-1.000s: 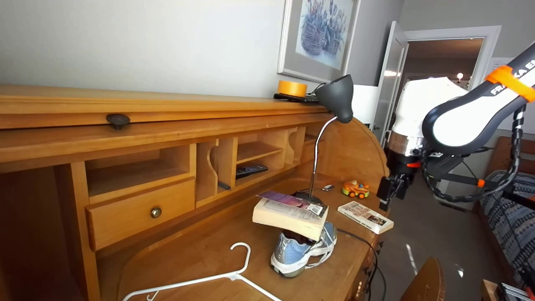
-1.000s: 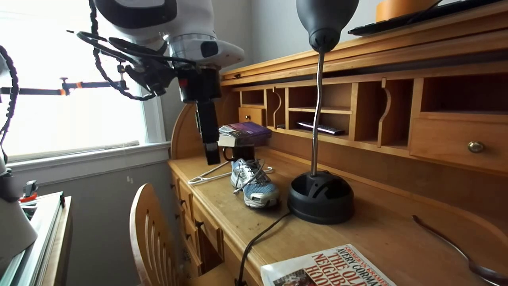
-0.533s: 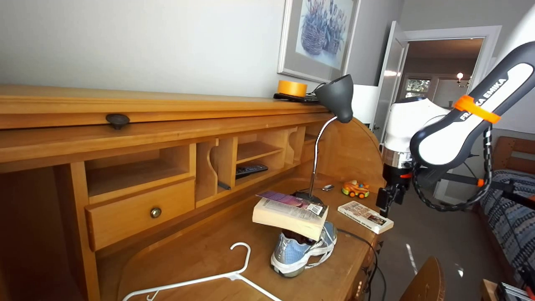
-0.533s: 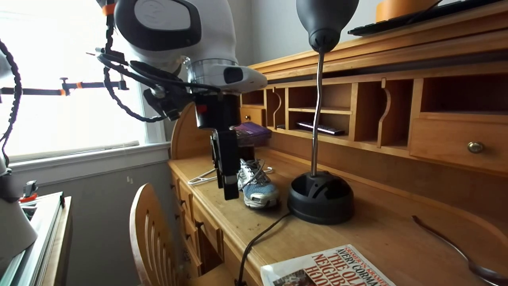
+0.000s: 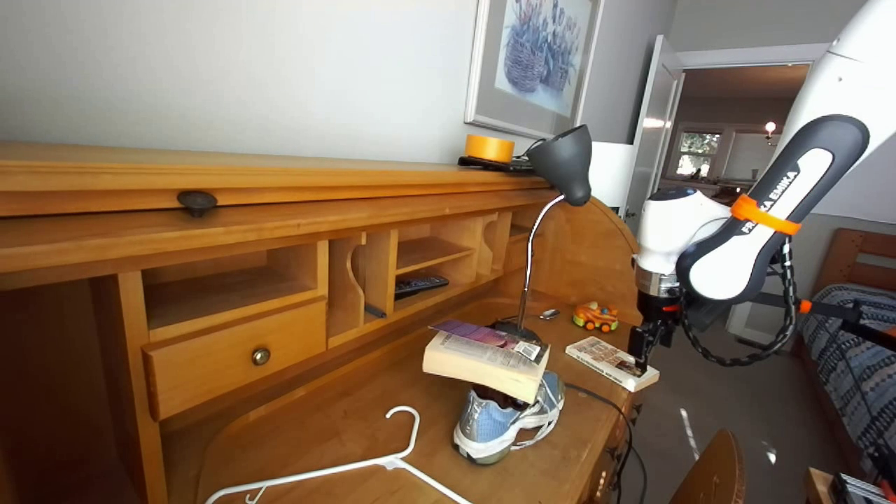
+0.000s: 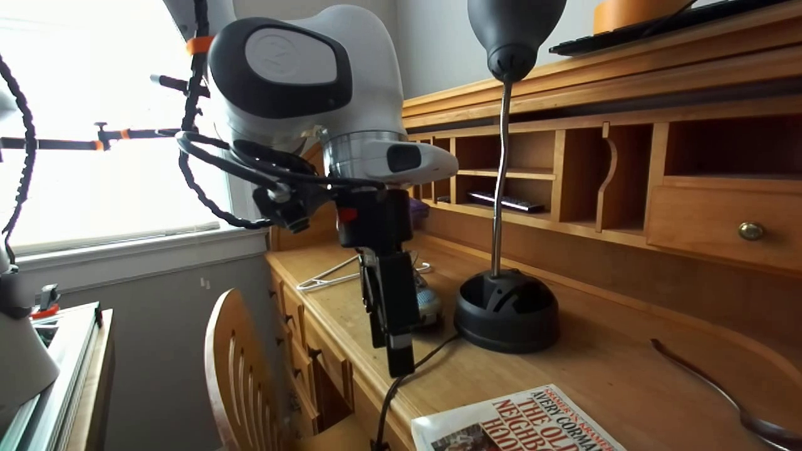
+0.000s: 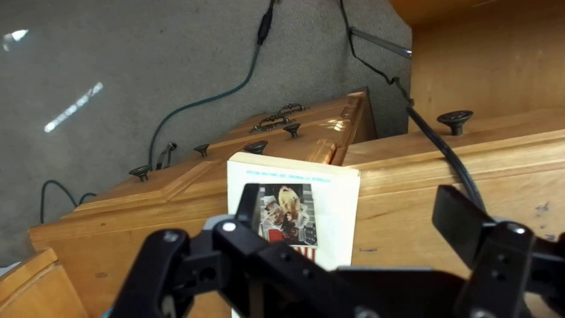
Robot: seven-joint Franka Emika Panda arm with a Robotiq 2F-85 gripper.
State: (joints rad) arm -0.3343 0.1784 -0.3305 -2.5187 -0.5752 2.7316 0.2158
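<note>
My gripper [image 7: 353,210] is open, its black fingers [image 7: 459,223] wide apart with nothing held between them. Below it in the wrist view lies a white paperback [image 7: 335,207] with a photo on its cover, partly hidden by the left finger. The paperback [image 6: 501,423] rests flat near the desk's front edge in an exterior view, with the gripper [image 6: 390,357] above the desk and short of it. A thick book [image 5: 483,360] with a purple cover lies tilted over a dark mug, mostly hidden, and a blue-grey running shoe [image 5: 490,423].
A black desk lamp [image 6: 507,319] stands close to the arm, its cord [image 6: 401,382] running over the desk edge. A spoon [image 6: 702,379], a toy car [image 5: 595,317] and a white hanger [image 5: 392,462] lie on the desk. A wooden chair [image 6: 235,369] stands in front.
The arm has come down and away from the shoe and thick book, closer to the white paperback. The gripper has stayed open, and the objects on the desk have not moved.
</note>
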